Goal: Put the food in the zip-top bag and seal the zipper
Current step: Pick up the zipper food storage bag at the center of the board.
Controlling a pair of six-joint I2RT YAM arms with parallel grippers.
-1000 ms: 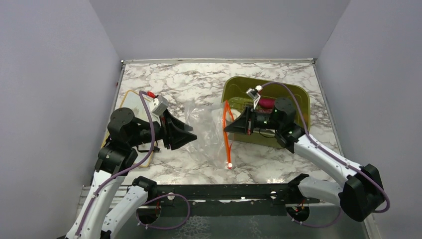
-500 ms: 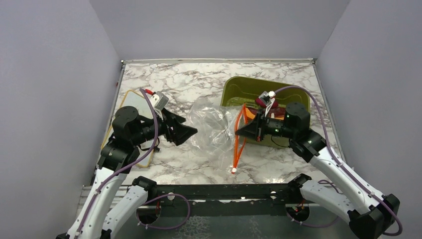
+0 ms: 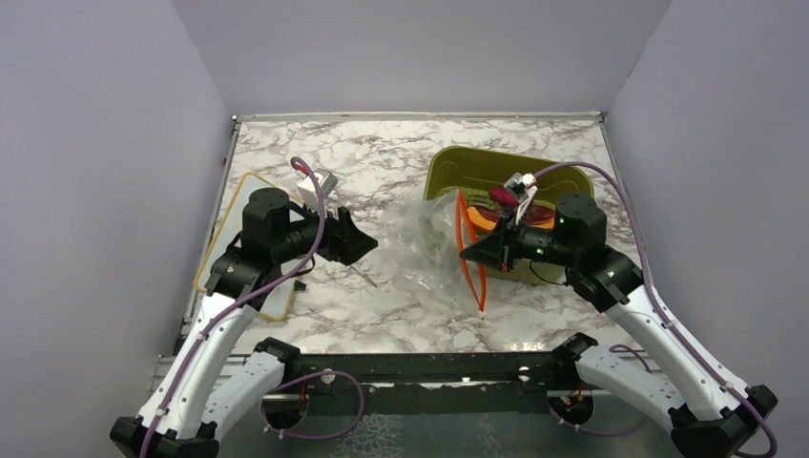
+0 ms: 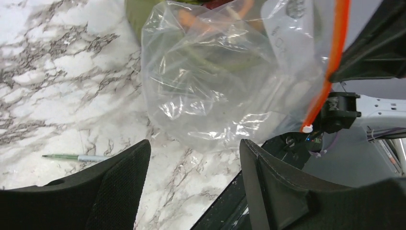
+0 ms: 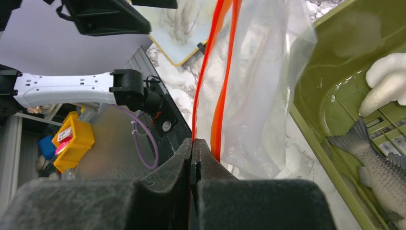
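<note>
From above, the right tool (image 3: 467,253) hides much of what lies in the olive tub (image 3: 448,172). The right wrist view cuts the white mushroom (image 5: 389,81) at 3 o'clock, a fish (image 5: 378,170) at 5 o'clock. Through the zip-top bag (image 4: 206,91), shapes at 12 o'clock blur.

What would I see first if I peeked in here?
The clear crinkly plastic bag hanging in the middle, its red-orange zipper strip pinched by the right tool. An olive-green plastic tub of toy food sits back right; the left tool gapes open facing the bag.
</note>
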